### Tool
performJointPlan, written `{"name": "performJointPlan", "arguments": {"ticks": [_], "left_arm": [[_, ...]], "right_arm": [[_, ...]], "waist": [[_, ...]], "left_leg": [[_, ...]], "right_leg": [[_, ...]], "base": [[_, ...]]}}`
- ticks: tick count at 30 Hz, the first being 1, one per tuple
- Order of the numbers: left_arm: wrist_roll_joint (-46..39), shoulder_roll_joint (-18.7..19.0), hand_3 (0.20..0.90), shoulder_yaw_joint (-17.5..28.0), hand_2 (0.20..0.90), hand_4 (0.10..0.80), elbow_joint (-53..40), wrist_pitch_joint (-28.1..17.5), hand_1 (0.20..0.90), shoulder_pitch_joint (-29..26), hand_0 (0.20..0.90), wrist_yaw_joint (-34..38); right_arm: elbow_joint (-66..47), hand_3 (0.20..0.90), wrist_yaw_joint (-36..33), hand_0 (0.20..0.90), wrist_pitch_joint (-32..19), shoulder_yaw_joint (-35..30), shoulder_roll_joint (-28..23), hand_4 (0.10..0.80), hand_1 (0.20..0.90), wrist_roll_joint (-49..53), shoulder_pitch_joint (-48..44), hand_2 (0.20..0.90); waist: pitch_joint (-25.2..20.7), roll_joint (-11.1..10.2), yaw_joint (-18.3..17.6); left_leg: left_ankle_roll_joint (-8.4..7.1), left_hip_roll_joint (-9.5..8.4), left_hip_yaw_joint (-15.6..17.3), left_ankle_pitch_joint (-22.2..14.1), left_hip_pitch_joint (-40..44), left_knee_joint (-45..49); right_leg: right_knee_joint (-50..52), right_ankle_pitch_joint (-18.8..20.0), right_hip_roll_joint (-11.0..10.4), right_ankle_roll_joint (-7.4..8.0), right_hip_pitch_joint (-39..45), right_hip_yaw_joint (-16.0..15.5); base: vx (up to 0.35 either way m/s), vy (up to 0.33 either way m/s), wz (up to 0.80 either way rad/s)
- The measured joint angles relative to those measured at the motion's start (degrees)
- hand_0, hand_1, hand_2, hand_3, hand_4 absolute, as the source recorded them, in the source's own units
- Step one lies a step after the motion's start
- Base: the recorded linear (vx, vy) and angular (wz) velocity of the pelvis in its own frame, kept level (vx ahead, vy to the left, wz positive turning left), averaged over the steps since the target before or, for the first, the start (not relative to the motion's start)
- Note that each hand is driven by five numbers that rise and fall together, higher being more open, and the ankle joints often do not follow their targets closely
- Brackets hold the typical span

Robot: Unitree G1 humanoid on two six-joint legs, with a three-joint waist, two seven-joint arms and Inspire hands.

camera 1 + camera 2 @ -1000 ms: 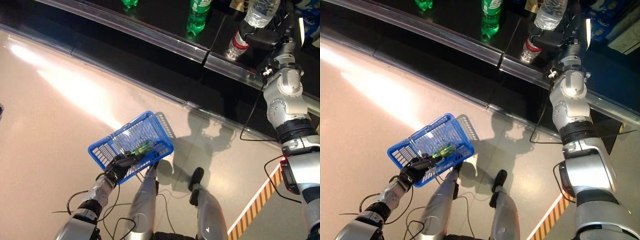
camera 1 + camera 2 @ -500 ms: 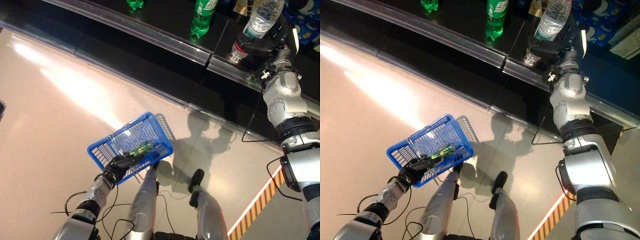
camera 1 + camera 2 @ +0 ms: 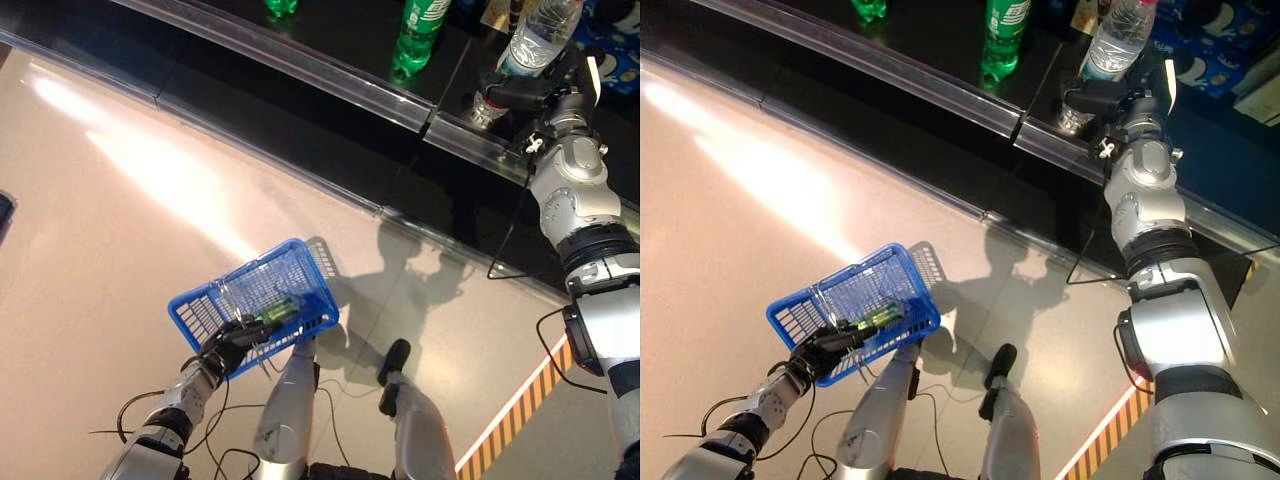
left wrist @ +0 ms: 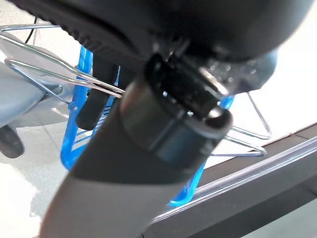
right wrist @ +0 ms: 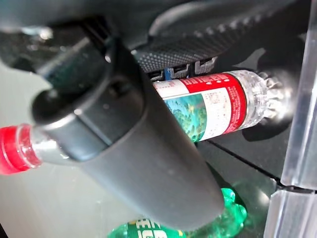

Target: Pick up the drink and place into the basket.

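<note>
Right hand [image 5: 124,129] has its fingers still open round the bottle [image 5: 213,106] on the shelf [image 3: 330,75] at one o'clock; left hand [image 3: 228,343] keeps clutching the basket [image 3: 255,300] handle at seven, so closing the right hand comes next.

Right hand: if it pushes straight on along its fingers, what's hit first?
The clear plastic bottle with red cap and red label: the right hand is still open round it on the dark shelf. Beyond it, depth is unclear.

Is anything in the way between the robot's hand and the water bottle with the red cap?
No. The right hand is still open around the red-capped water bottle on the dark shelf; nothing sits between them.
</note>
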Motion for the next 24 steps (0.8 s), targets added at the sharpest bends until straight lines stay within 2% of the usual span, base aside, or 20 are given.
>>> {"name": "performJointPlan", "arguments": {"ticks": [12,24], "left_arm": [[-0.12,-0.16,0.2,-0.02,0.3,0.1,-0.11,-0.03,0.3,0.4,0.3,-0.51],[-0.1,-0.26,0.2,-0.03,0.3,0.1,-0.15,0.04,0.3,0.87,0.3,-0.89]], "right_arm": [[1.53,0.2,0.8,0.3,0.58,0.84,-0.64,0.1,0.3,-0.68,-0.56,0.3],[2.02,0.2,1.24,0.3,1.91,1.06,-0.64,0.1,0.3,-0.65,-0.42,0.3]], "waist": [[0.06,0.44,0.4],[0.12,0.8,0.46]], "left_leg": [[0.32,-0.95,-0.04,0.22,-0.01,-0.27],[0.69,-0.95,-0.07,0.51,0.98,-1.1]], "right_leg": [[-0.14,0.25,-0.94,0.59,0.09,-0.07],[-1.05,0.51,-0.83,0.73,1.27,-0.22]], "base": [[0.002,0.005,0.0],[0.0,0.0,0.0]]}}
